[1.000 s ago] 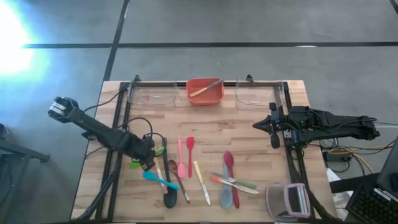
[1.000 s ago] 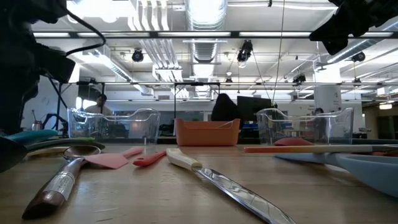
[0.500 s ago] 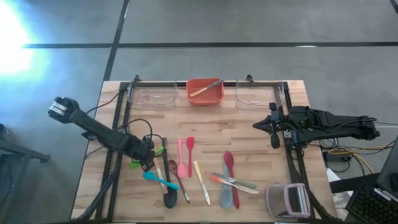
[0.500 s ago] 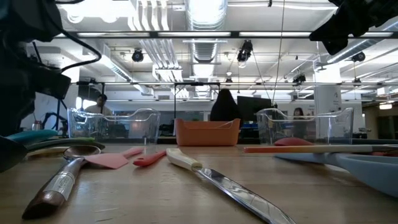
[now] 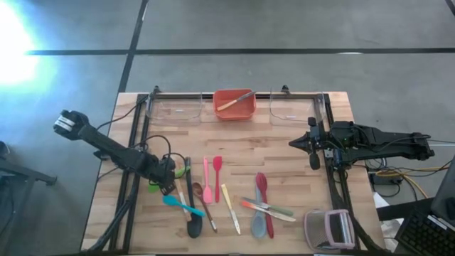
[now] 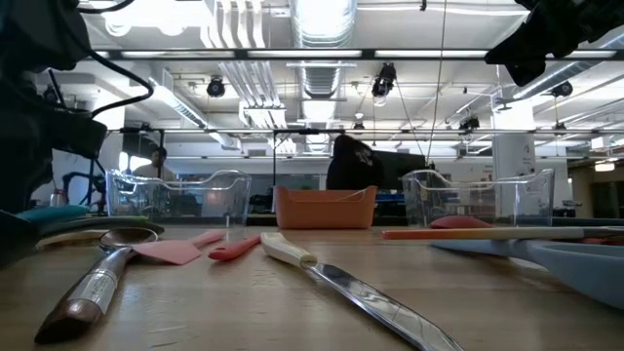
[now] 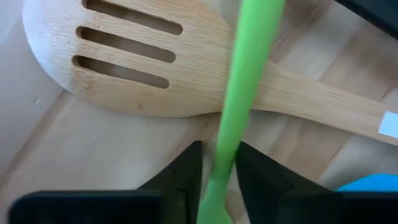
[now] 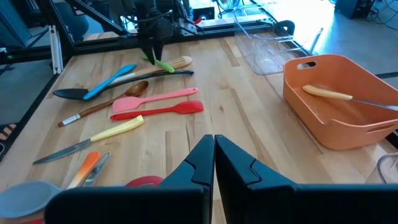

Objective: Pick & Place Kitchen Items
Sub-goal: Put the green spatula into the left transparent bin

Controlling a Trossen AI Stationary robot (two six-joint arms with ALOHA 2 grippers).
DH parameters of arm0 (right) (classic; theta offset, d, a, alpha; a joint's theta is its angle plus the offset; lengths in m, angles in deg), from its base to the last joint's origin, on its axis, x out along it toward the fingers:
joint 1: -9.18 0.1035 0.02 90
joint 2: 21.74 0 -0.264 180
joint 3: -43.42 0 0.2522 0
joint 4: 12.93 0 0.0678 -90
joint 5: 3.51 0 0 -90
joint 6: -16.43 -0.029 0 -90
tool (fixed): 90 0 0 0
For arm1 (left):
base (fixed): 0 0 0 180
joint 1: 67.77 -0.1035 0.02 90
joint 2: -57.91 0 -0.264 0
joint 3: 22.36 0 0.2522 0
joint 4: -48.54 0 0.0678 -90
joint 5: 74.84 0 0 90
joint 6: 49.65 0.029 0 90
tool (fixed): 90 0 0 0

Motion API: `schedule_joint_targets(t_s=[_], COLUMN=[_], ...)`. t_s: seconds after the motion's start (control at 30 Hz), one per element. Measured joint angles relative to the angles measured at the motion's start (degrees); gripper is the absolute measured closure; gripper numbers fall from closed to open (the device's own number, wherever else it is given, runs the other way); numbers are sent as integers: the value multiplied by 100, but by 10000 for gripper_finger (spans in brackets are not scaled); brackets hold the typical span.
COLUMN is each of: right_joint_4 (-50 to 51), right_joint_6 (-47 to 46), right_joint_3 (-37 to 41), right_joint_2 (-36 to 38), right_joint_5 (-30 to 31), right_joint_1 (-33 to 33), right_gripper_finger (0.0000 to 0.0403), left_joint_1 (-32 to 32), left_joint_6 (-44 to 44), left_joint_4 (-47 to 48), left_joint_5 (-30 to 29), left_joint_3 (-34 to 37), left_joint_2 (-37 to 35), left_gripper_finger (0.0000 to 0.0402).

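Gripping a green utensil (image 7: 239, 93) by its slim handle, the left gripper (image 5: 165, 181) sits low over the left side of the table (image 5: 284, 153); in the left wrist view its 2 dark fingers (image 7: 185, 171) are drawn narrow against either side of the green shaft. The green handle crosses over a slotted pale wooden spatula (image 7: 186, 68), which lies flat on the wood beneath it. A corner of a blue utensil (image 7: 373, 183) shows just beside the wooden handle.

To the right of that gripper the other kitchen items lie spread on the near half of the table: a black spoon (image 5: 192, 206), a blue spatula (image 5: 179, 205), a brown spoon (image 5: 202, 203), a pink spatula (image 5: 207, 181) and a red spatula (image 5: 217, 174) side by side, then a cream-handled knife (image 5: 229, 208). Farther right lie a red spoon (image 5: 263, 195), a grey-blue spoon (image 5: 259, 213) and an orange-handled utensil (image 5: 266, 210) crossing them.

At the far edge in the middle stands an orange bin (image 5: 234, 104) with 1 pale-handled utensil (image 5: 234, 101) inside, flanked by a clear bin on the left (image 5: 174, 108) and a clear bin on the right (image 5: 291, 107).

The right gripper (image 5: 313, 148) waits above the right side of the table, well apart from the utensils, its fingers (image 8: 202, 165) pressed together on nothing.
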Motion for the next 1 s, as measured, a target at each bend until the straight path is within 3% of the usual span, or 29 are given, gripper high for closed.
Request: schedule_joint_targets(t_s=[0.13,0.67,1.0], right_joint_4=[0,0,0], right_joint_6=[0,0,0], right_joint_3=[0,0,0], right_joint_2=[1,1,1], right_joint_5=[0,0,0], right_joint_1=[0,0,0], right_gripper_finger=[394,394,394], left_joint_1=[0,0,0], left_joint_6=[15,120,558], left_joint_4=[-2,-17,604], left_joint_5=[-34,6,6], left_joint_3=[76,104,-615], left_joint_2=[0,-10,-28], left_gripper_finger=[370,370,370])
